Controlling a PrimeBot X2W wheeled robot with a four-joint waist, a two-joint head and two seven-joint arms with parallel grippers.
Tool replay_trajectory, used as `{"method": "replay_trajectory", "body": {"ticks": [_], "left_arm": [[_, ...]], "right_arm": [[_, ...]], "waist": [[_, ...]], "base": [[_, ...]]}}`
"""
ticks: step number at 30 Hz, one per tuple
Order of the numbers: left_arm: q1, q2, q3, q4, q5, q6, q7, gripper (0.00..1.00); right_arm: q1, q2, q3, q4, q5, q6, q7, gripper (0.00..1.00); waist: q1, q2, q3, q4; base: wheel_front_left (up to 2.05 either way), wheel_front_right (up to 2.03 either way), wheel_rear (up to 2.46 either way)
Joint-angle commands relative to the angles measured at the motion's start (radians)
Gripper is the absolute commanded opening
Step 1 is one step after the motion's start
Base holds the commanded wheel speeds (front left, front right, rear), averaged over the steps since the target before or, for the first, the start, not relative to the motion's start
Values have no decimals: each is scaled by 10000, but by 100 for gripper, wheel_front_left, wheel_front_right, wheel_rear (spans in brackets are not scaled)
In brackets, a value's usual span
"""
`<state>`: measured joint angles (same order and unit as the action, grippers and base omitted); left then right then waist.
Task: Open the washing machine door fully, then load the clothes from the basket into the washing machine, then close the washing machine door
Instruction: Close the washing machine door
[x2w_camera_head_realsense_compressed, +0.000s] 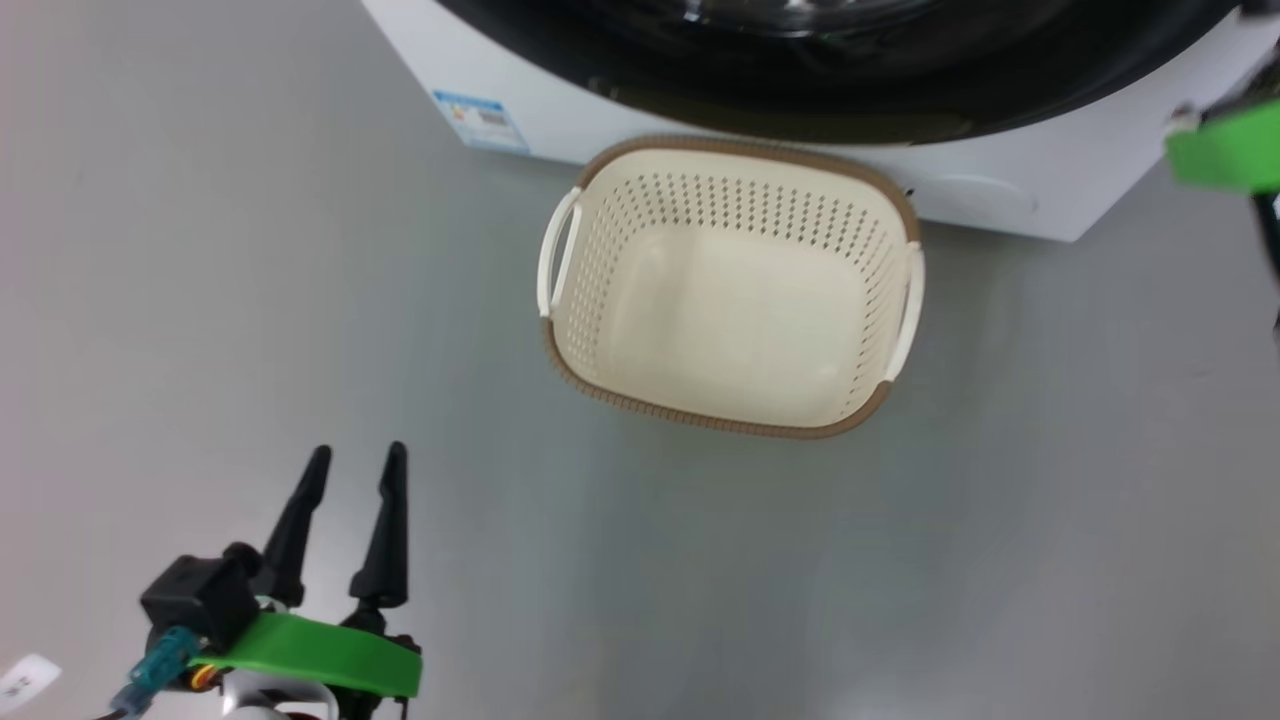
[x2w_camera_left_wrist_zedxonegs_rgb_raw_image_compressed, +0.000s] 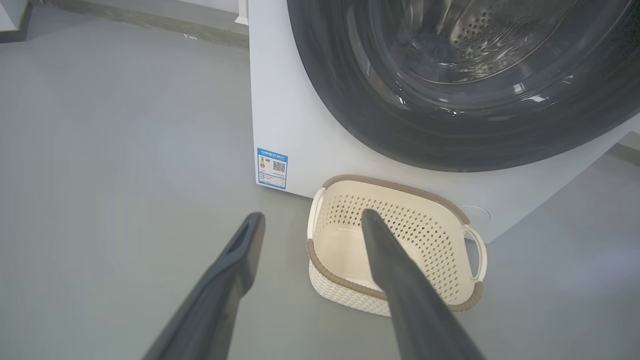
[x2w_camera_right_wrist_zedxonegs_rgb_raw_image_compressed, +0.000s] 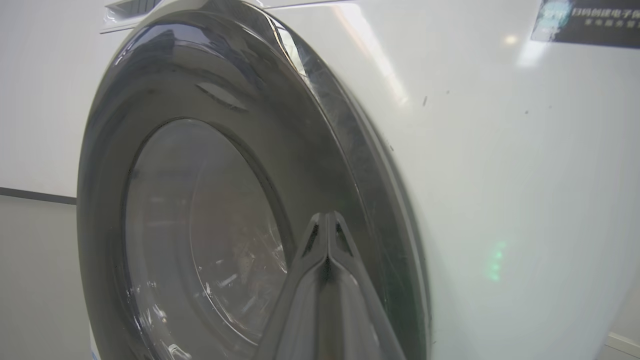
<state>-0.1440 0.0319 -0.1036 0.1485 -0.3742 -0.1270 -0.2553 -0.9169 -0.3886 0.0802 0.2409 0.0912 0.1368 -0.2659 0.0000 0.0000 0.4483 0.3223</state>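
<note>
Where the grey floor (x2w_camera_head_realsense_compressed: 200, 300) meets the white washer (x2w_camera_head_realsense_compressed: 1000, 190), item one: basket (x2w_camera_head_realsense_compressed: 740, 210), cream perforated plastic, brown woven-look rim, white handle on each short side; upright on the floor, just beside the washer's base and below the lower arc of the door (x2w_camera_head_realsense_compressed: 800, 70); cream bottom and hole-patterned walls in plain sight. Item two: door, round, glossy black, bulging clear glass at centre; lying shut against the washer front in the right wrist view, its rim close along the white panel; perforated steel drum visible through the glass in the left wrist view. Item three: washer, front-loader, white casing; small blue label (x2w_camera_head_realsense_compressed: 480, 120) at the lower corner of its front, to the robot's left of the basket. Item four: left gripper (x2w_camera_head_realsense_compressed: 358, 450), two long dark fingers spread wide apart, nothing between them, green plate (x2w_camera_head_realsense_compressed: 320, 655) behind the fingers; hanging over the floor at the lower left of the head view, well apart from the basket, fingers aimed toward basket and washer. Item five: right gripper (x2w_camera_right_wrist_zedxonegs_rgb_raw_image_compressed: 327, 216), fingers pressed together tip to tip, nothing held; tips seen against the door's dark outer ring near its right-hand edge in the wrist view; whether they touch the door cannot be told
</note>
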Motion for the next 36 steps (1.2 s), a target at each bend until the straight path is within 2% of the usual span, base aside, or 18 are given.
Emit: {"method": "replay_trajectory", "body": {"ticks": [1, 4, 6, 10, 11, 12, 14, 15, 17, 18, 24, 36], "left_arm": [[74, 184, 515, -137, -28, 78, -65, 100], [203, 184, 778, -55, -137, 77, -65, 100], [345, 184, 970, 1, -202, 90, -65, 100], [695, 184, 1332, 79, -132, 92, -65, 100], [787, 184, 1429, 79, -73, 92, -65, 100], [787, 184, 1429, 79, -73, 92, -65, 100], [993, 184, 1586, 74, 3, 91, -65, 100], [1099, 184, 1643, 53, 25, 90, -65, 100], [1325, 183, 1710, 31, 69, 89, -65, 100], [1546, 183, 1752, 8, 142, 90, -65, 100], [2095, 183, 1757, -178, 350, 53, -65, 100], [2504, 183, 1811, -210, 481, 19, -65, 100]], "right_arm": [[654, 122, 100, -505, 135, -61, 41, 13], [1555, 256, 188, -1008, 272, -61, 41, 24], [2135, 341, 253, -1189, 341, -61, 41, 27], [3225, 602, 334, -1563, 439, -61, 41, 48], [3505, 646, 368, -1631, 451, -61, 41, 58], [3505, 646, 368, -1631, 451, -61, 41, 58], [4051, 687, 442, -1750, 492, -61, 41, 71], [4304, 690, 418, -1791, 511, -61, 41, 73], [4785, 695, 338, -1849, 556, -61, 41, 83], [5220, 738, 181, -1934, 590, -61, 41, 100], [6511, 1002, -379, -2281, 628, -61, 41, 100], [8479, 1656, -1208, -2888, 589, -61, 41, 100]], "waist": [[0, 0, -509, -368], [0, 0, -1004, -681], [0, 0, -1371, -925], [0, 0, -2174, -1406], [0, 0, -2384, -1511], [0, 0, -2384, -1511], [0, 0, -2780, -1692], [0, 0, -2970, -1765], [0, 0, -3323, -1884], [0, 0, -3635, -1989], [0, 0, -4395, -2253], [0, 0, -4917, -2594]], "base": [[0, 0, 0], [0, 0, 0], [0, 0, 0], [0, 0, 0], [0, 0, 0], [0, 0, 0], [0, 0, 0], [0, 0, 0], [0, 0, 0], [0, 0, 0], [0, 0, 0], [0, 0, 0]]}}
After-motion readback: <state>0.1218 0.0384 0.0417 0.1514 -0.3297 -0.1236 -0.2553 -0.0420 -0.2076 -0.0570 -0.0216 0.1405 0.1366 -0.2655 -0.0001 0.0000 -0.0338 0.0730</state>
